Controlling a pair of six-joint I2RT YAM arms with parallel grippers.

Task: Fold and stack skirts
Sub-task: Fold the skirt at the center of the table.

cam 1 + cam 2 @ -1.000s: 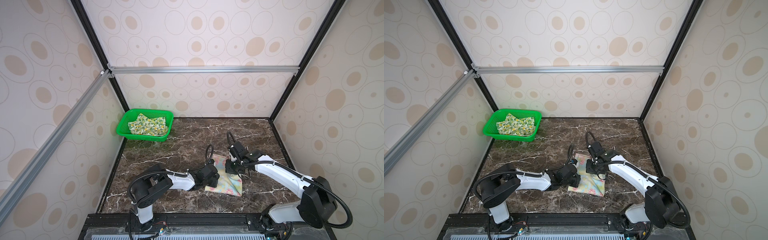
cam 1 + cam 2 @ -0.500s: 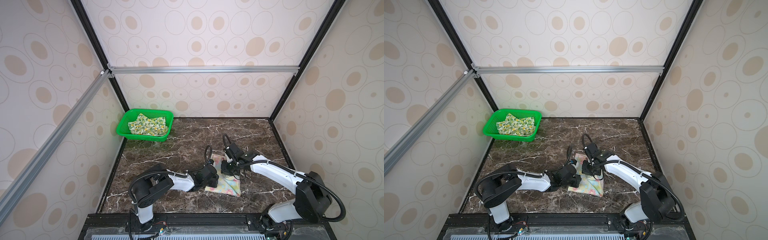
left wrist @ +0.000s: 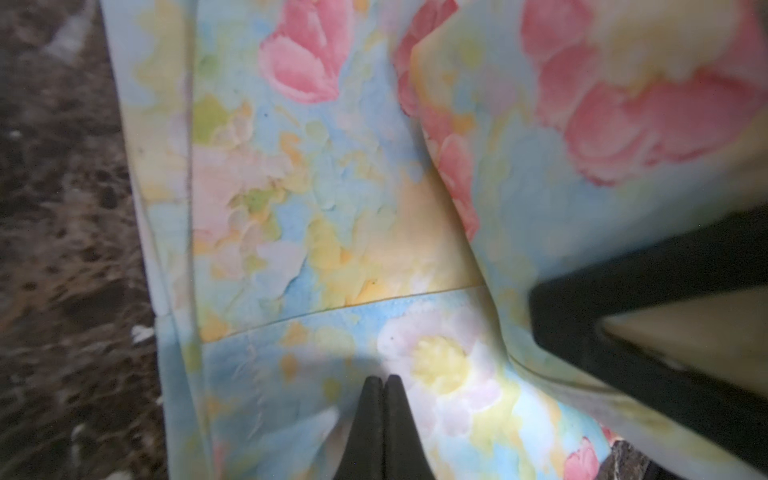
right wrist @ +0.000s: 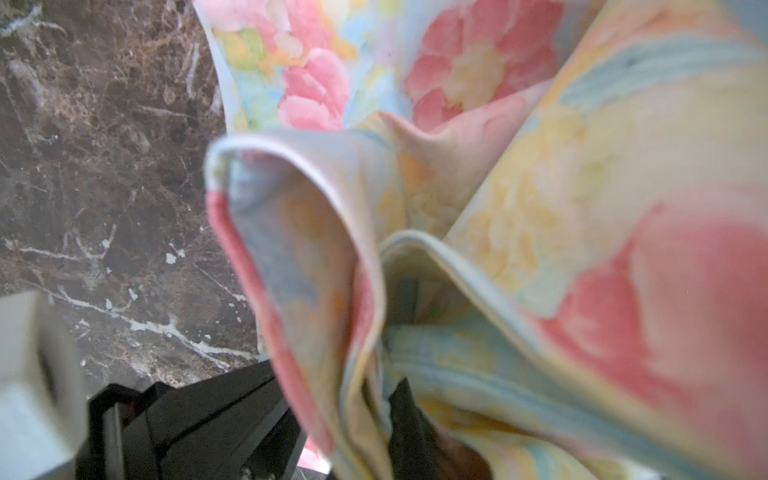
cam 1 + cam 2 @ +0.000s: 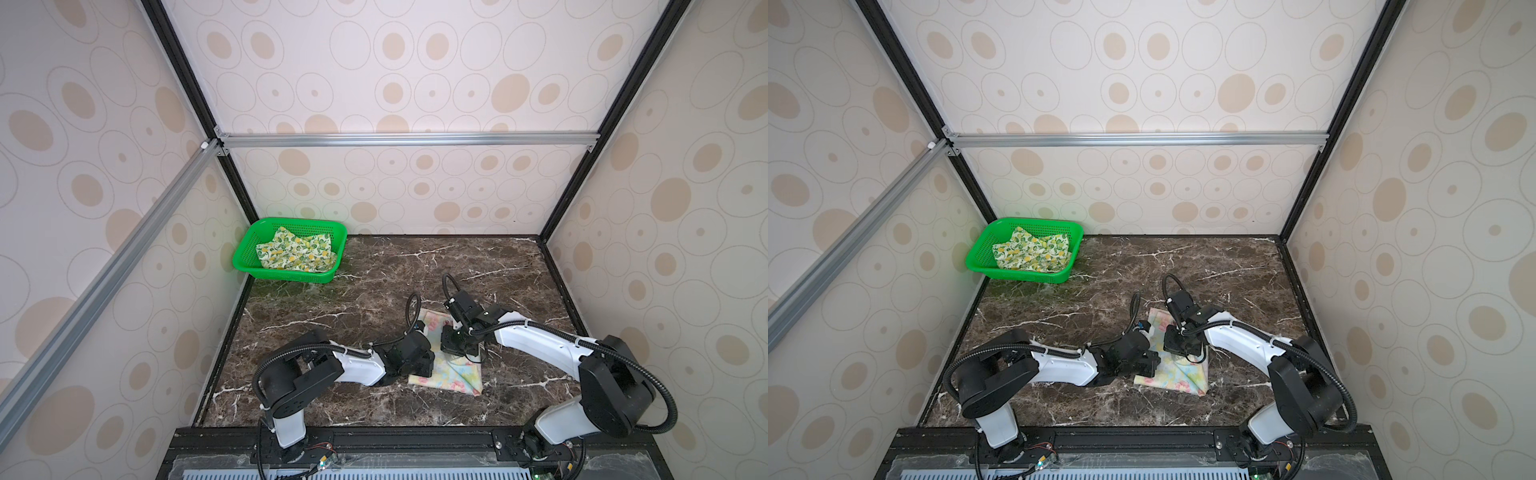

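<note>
The pastel floral skirt (image 5: 457, 372) (image 5: 1183, 374) lies partly folded on the marble table near the front middle. My left gripper (image 5: 424, 365) (image 3: 382, 380) is shut with nothing between its fingers, its tips resting on the skirt's (image 3: 332, 187) left edge. My right gripper (image 5: 455, 347) (image 4: 386, 395) is shut on a raised fold of the same skirt (image 4: 623, 208), just above its middle and close to the left gripper. The cloth hides most of its fingers. The lemon-print skirt (image 5: 297, 251) (image 5: 1032, 251) lies crumpled in the green basket.
The green perforated basket (image 5: 249, 259) (image 5: 976, 262) stands in the far left corner against the wall. Patterned walls with black frame posts close in the brown marble table (image 5: 374, 291) on three sides.
My right gripper has moved left and toward the front over the floral skirt, carrying the held fold toward the left gripper. The left arm has stayed put.
</note>
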